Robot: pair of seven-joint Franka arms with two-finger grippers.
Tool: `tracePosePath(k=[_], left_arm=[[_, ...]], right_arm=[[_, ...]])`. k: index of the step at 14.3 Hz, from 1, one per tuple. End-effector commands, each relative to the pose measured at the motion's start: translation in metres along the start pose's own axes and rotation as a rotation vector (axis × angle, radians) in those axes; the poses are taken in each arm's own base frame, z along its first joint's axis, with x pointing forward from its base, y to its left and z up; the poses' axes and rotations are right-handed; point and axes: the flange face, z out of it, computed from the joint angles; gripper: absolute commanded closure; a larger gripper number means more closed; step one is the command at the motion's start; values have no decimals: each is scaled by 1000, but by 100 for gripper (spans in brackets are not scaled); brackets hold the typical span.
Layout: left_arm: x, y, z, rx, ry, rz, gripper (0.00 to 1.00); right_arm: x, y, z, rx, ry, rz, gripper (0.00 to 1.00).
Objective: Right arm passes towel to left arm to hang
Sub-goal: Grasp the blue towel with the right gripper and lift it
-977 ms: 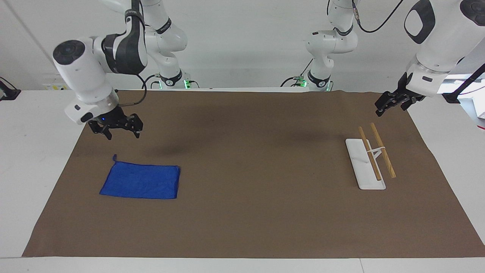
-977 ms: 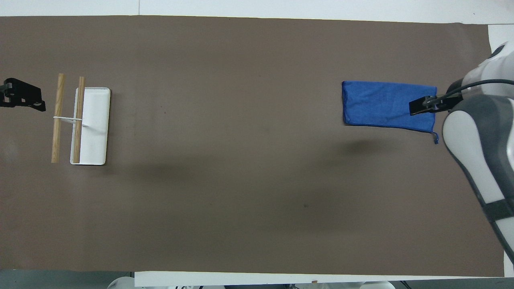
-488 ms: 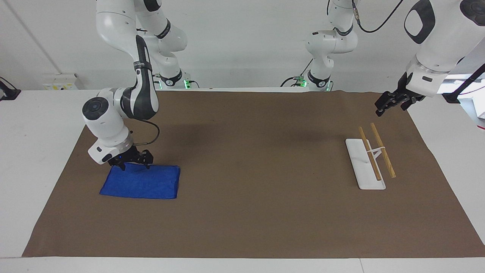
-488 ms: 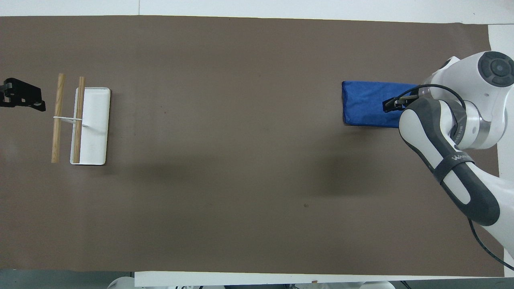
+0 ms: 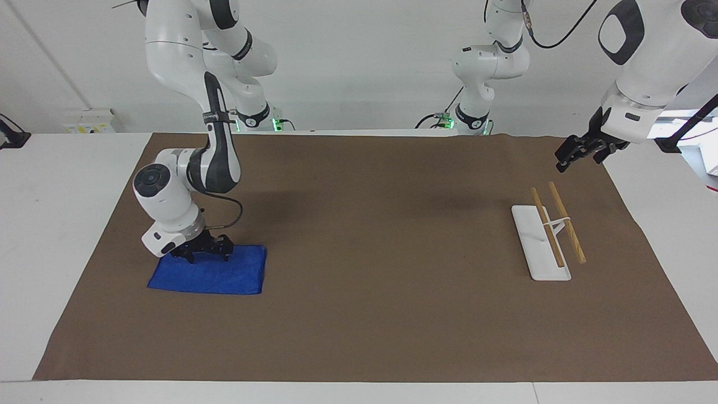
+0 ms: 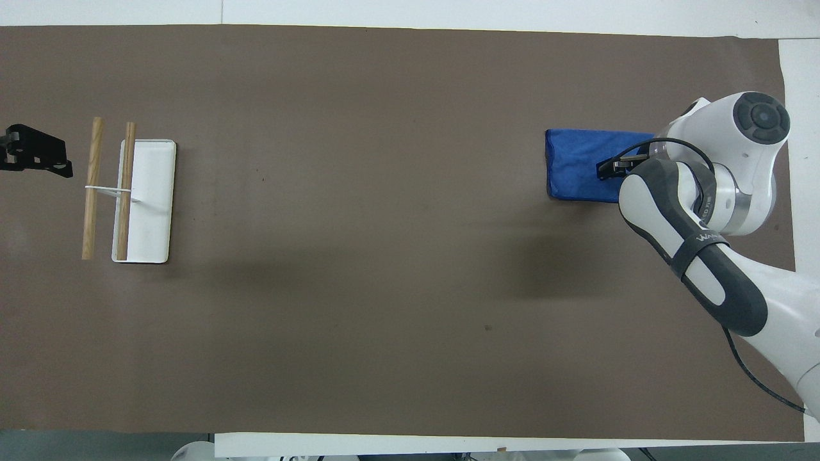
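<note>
Your right hand (image 5: pixel 203 253) sits low on the towel (image 5: pixel 213 272), fingers apart, over its middle, ready, I judge, to pinch it there. The towel lies flat on the desk (image 5: pixel 359 314) at nine o'clock in the facing view. Your left hand (image 5: pixel 573 154) waits open over the desk near the rack (image 5: pixel 547 235) at three o'clock, handy for hanging. Lettering on the right forearm band isn't fully readable.

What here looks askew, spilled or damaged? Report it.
Nothing stands out. The towel lies flat on the brown mat, with the open right gripper down at its middle. The rack stands upright with both rods in place, and the open left gripper waits in the air near it.
</note>
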Motion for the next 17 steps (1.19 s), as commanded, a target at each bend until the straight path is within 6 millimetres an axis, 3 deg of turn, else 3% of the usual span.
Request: tracePosePath(k=[1,4,5,7,9,11,15,17], left_arm=[[-7,-4,-2,-16,-10,4,0],[-7,-4,-1,-16,-12,4,0],[-7,-4,-3,-17,-9,4,0],[-7,-4,-1,-16,-12,4,0],[-7,-4,-1,-16,-12,4,0],[-7,-4,-1,-16,-12,4,0],[-7,-4,-2,-16,-10,4,0],[-7,-4,-1,-16,-12,4,0]], right_arm=[[2,0,2,17,8,18,7],[1,2,4,19,1,8,31],[0,1,4,19,-3,7,43],[0,1,4,19,-9,-2,78],[1,0,2,19,-10,-5,99],[3,-1,-2,22,-30,-7,100],[23,-11,-47,37,-84,-24,100],[31,-31,-71,53,-104,-53,100]])
